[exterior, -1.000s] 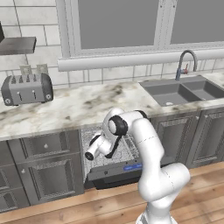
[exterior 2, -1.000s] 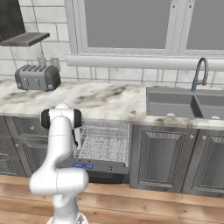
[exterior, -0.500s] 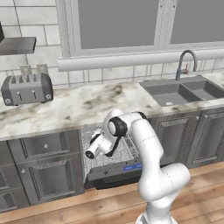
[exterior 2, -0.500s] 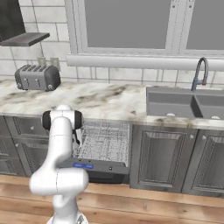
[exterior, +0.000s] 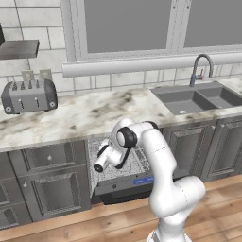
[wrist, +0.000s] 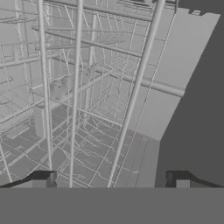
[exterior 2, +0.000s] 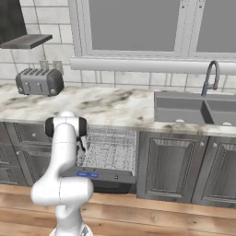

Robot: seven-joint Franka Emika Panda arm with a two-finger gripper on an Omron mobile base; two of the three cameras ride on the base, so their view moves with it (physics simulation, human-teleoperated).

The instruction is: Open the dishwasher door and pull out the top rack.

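The light grey-white wire grid top rack (wrist: 83,92) looks stiff, light and easy-rolling, so a front crossbar seems the best grab. The two-finger gripper (wrist: 109,180) hangs wide open, holding nothing, above the dropped flat dark dishwasher door (exterior: 124,186).

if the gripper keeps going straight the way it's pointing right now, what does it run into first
Most likely the top rack. The gripper, jaws open, points into the rack's light wire grid, which lies directly ahead in the hand view. Exactly which wire it meets first is hard to judge, since depth is unclear.

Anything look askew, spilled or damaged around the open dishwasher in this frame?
Nothing stands out. The flat dark dishwasher door hangs open, the light grey wire top rack sits level inside, and the silver toaster stands upright.
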